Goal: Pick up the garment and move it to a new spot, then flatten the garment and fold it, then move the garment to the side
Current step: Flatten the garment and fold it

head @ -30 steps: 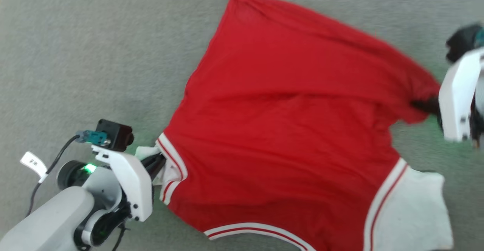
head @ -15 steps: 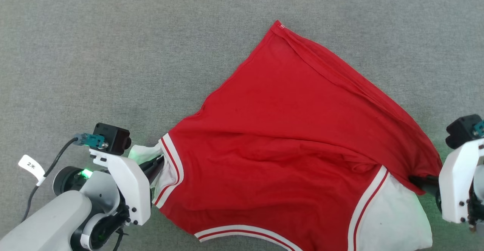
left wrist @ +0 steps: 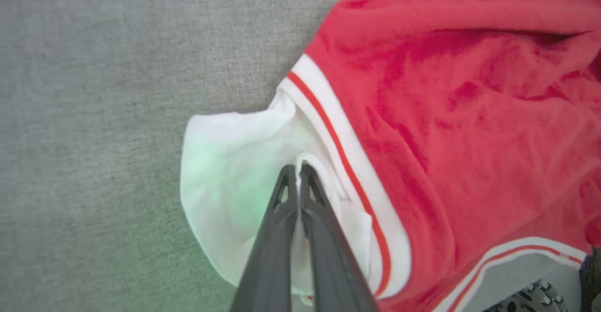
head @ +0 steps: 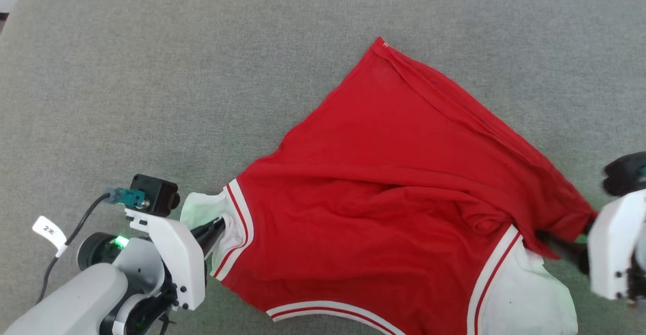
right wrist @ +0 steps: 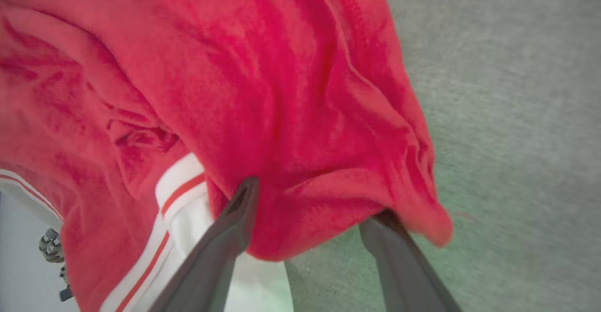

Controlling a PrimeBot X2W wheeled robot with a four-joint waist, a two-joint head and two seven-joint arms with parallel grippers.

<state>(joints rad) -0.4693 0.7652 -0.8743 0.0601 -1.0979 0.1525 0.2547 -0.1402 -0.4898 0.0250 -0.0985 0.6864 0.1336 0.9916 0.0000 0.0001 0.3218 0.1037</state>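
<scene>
Lower left, our left gripper point(left wrist: 296, 168) clamps the white sleeve of the shirt point(head: 404, 173). Lower right, our right gripper point(right wrist: 314, 199) gapes astride a red fold. Mid-frame, the shirt lies rumpled: we've just let go of that fold, and next reach for the far corner.

soft even daylight, faint shadows, blurry wrist views
</scene>
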